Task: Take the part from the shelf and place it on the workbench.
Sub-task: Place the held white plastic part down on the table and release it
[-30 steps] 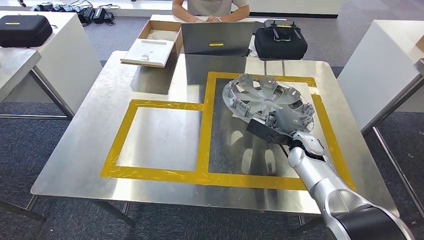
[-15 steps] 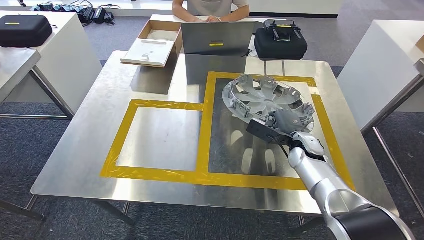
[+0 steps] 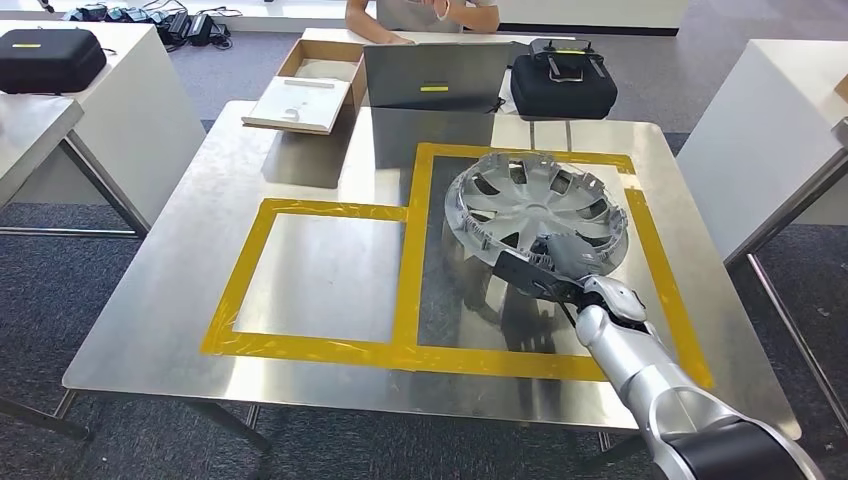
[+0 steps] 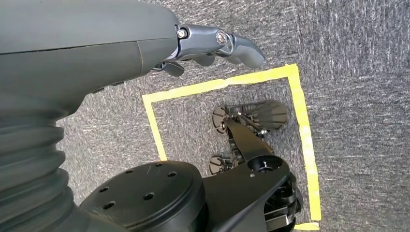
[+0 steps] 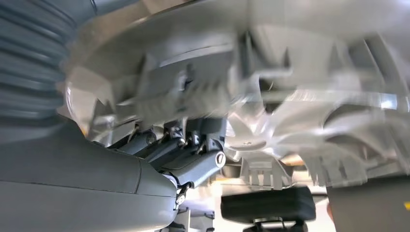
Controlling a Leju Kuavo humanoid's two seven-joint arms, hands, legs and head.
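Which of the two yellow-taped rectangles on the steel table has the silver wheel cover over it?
The larger rectangle on the right; the silver wheel cover, held by the right hand, sits over it. The smaller left rectangle holds nothing.

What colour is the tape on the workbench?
Yellow tape, clearest in the head view.

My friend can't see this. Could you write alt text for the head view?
The robot's right hand grips a silver hubcap over the right yellow-taped box on a metal table. A laptop and a black case stand at the far edge.
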